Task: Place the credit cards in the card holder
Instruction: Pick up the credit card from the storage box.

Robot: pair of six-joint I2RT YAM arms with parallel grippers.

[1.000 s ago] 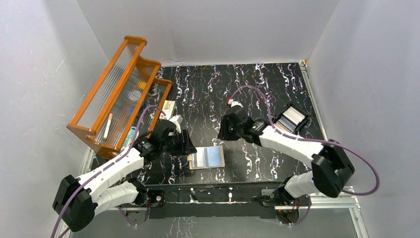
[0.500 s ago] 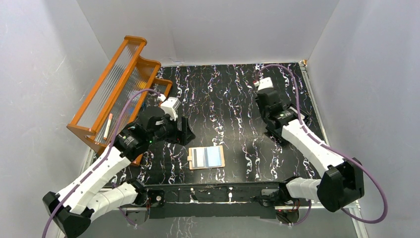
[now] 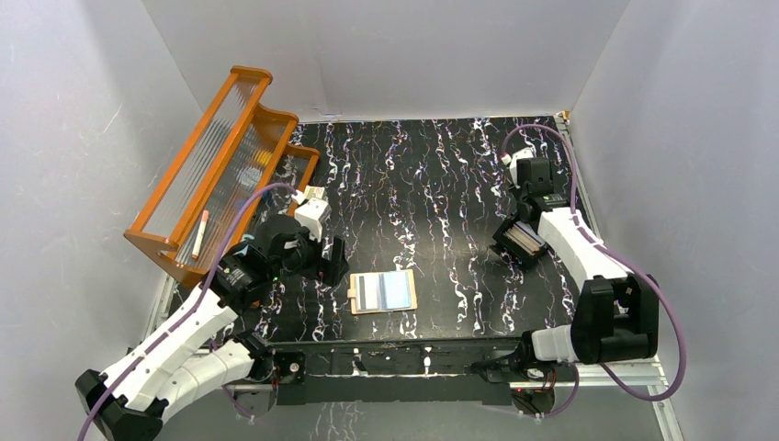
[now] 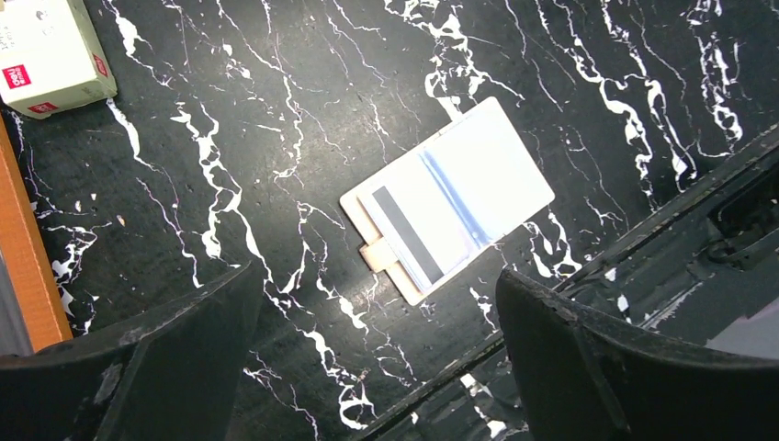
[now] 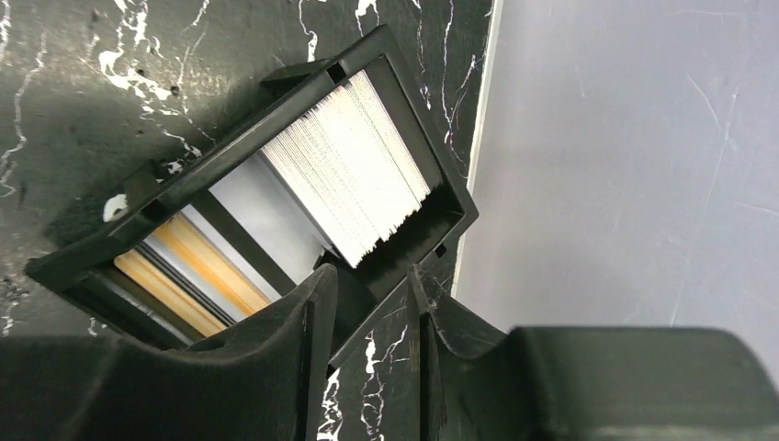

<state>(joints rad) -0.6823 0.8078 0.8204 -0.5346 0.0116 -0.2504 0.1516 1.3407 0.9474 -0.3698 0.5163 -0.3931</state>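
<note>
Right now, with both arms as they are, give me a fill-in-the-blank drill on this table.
The card holder lies ___ on the table. The ___ tool is at the black tray. The rack at the table's left edge is ___.
Missing words: open; right; orange.

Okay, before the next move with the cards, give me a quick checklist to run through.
1. Left hand open: ok, its fingers stand wide apart.
2. Left hand empty: ok, nothing between its fingers.
3. Card holder flat on the table, below the left hand: ok.
4. Cards fully seated in the holder's pockets: cannot tell; the card in it shows its dark-striped back.
5. Right hand at the black tray: ok, its fingers are still above the tray.
6. Card from the tray's stack in the right hand: not ok, none between its fingers.
</note>
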